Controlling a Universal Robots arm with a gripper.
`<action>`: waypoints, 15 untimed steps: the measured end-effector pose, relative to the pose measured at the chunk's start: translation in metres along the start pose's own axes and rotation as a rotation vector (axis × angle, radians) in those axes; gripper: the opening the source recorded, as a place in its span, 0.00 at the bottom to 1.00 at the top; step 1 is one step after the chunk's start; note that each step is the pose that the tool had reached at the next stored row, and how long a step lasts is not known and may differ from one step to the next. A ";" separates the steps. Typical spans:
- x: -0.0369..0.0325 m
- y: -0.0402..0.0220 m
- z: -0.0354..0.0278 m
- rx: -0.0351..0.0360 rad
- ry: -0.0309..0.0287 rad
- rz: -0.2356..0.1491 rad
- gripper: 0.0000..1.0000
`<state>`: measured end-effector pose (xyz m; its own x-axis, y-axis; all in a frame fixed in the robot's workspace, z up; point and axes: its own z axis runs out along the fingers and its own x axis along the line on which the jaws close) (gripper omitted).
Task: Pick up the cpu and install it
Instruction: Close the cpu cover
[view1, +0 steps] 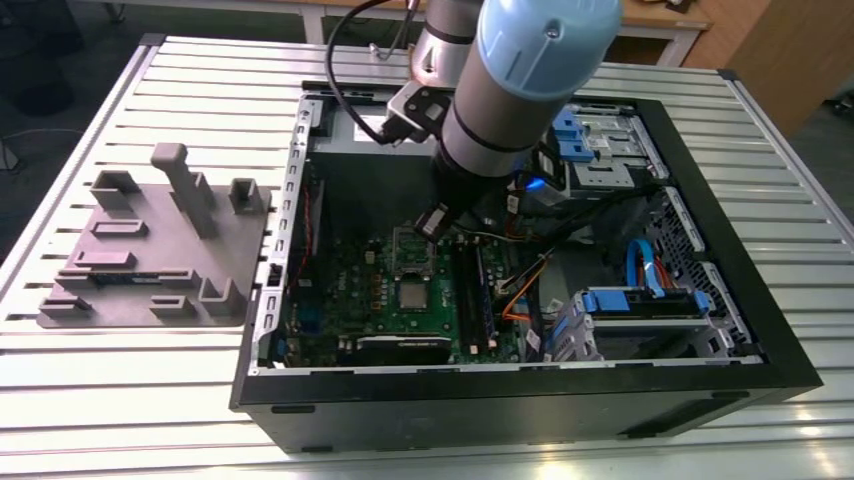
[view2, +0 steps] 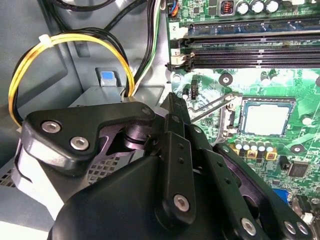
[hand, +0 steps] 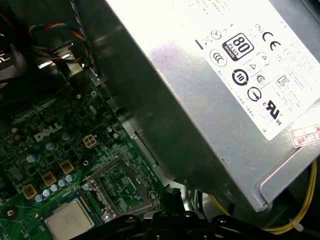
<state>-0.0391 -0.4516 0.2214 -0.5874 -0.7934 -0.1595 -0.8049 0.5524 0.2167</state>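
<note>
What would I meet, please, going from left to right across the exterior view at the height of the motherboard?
Grey plastic fixture plate with upright pegs → small silver-grey square cpu → thin orange cable → blue-fronted drive cage.

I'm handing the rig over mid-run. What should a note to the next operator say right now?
Hand: low inside the case, over the board, apart from the cpu.
Cpu: lies flat in the socket.
Done: cpu appears picked up and set in place.
Left: the frame stands open beside the cpu, not clamped.
</note>
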 end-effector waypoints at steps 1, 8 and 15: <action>0.0000 0.0002 -0.0005 0.0004 0.0006 0.000 0.10; -0.0002 0.0011 -0.0028 0.0084 0.0112 0.001 0.10; -0.0006 0.0033 -0.0077 0.0139 0.0186 0.001 0.10</action>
<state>-0.0407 -0.4513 0.2296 -0.5870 -0.7972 -0.1413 -0.8053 0.5569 0.2035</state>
